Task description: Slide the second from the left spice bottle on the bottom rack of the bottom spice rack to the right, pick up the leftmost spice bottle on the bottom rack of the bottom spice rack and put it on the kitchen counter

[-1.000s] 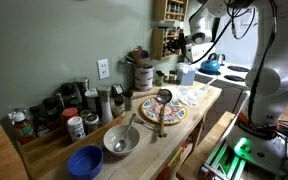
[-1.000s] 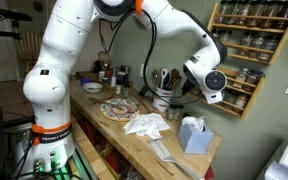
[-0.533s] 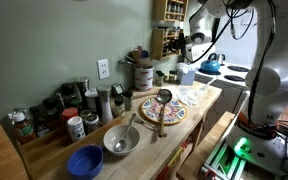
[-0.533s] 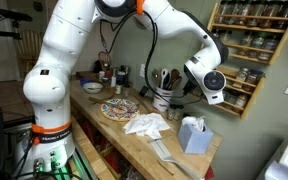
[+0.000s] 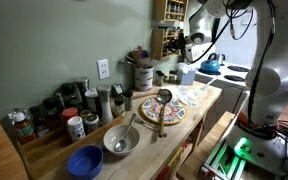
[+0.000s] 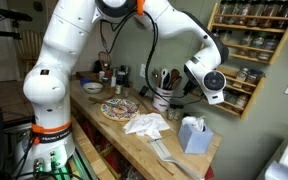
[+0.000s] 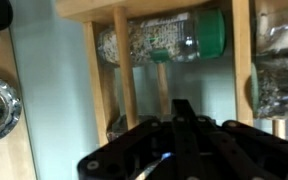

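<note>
A green-capped clear glass spice bottle (image 7: pixel 159 42) is seen at twelve o'clock from the black Robotiq gripper (image 7: pixel 179 110), its long axis crosswise. The fingers appear pressed together and empty.

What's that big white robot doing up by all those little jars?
The white robot arm is reaching up to the wooden spice rack above the kitchen counter. Its end effector is right up against the lower shelves, with its fingers looking closed and nothing in them. In the wrist view, a jar with a green lid sits on a shelf just ahead of it. No jar has been picked up yet.
</note>
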Controlling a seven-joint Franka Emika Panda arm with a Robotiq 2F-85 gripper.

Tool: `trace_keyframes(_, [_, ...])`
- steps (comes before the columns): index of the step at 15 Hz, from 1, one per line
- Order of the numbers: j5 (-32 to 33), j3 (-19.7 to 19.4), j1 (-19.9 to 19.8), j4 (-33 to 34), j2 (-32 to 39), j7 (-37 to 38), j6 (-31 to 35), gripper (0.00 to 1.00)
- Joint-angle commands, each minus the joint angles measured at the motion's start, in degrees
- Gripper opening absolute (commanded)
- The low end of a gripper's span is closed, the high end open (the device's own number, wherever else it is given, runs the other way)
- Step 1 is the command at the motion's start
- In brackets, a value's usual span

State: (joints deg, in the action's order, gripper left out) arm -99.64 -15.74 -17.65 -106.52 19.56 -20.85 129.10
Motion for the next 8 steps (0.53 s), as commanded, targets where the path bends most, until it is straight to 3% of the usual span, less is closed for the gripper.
trace_keyframes(1, [4.39,-0.34,-0.70,-0.98,-0.87,-1.57,-5.22,0.00])
trace_keyframes(8, [13.20,-2.76,-3.27,-1.62,-3.53,-8.27,-13.47,0.00])
